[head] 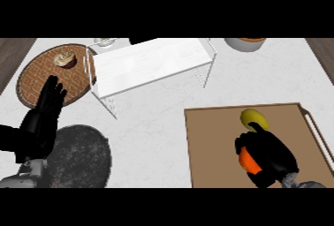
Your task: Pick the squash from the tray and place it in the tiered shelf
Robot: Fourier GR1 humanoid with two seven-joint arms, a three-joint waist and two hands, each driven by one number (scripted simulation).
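Orange squash [247, 160] gripped by right hand [269, 154] over tray [209, 145]; one lemon [254, 118]; left hand [40, 121] flat.

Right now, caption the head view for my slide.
Right hand curled over the squash on the tray.

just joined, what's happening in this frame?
The right hand is down on the brown tray, fingers curled around the squash, whose orange part shows under the palm, with a yellow lemon past the fingertips. It hasn't left the tray, so the white tiered shelf holds nothing yet. The left hand rests open at the left, by a round woven plate carrying a cupcake.
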